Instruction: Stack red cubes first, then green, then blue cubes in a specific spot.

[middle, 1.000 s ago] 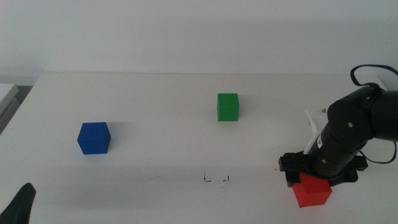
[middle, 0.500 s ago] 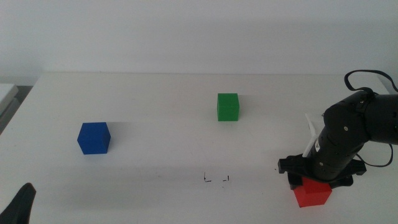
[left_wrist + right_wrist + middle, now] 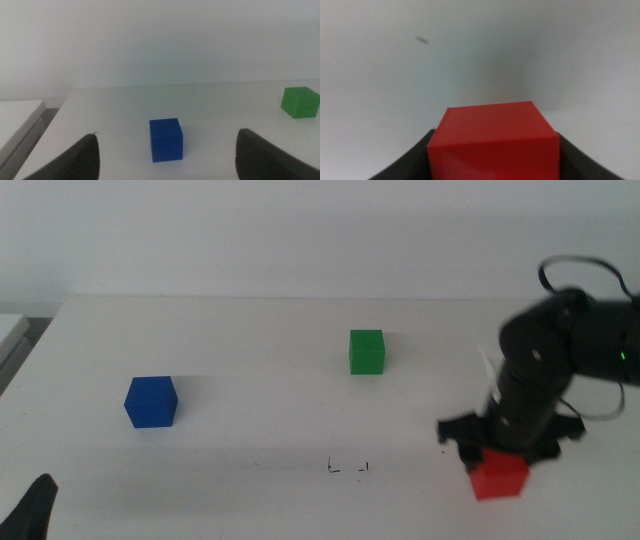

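Observation:
My right gripper (image 3: 497, 456) is shut on the red cube (image 3: 499, 476) at the front right of the table and holds it just off the surface. In the right wrist view the red cube (image 3: 492, 137) sits between the two dark jaws. The green cube (image 3: 367, 351) stands at the middle back, and the blue cube (image 3: 151, 401) at the left. The pair of black L marks (image 3: 348, 468) lies at the front middle, left of the red cube. My left gripper (image 3: 36, 505) waits at the bottom left corner, open and empty. Its wrist view shows the blue cube (image 3: 165, 139) and the green cube (image 3: 299, 102).
The white table ends at its left edge (image 3: 40, 340), with a grey-white surface (image 3: 10, 330) beyond it. A tiny dark speck (image 3: 422, 39) shows on the table in the right wrist view. A white wall rises behind the table.
My right gripper has risen a little with the red cube and shifted slightly left. The blue cube, the green cube and the left arm have not moved.

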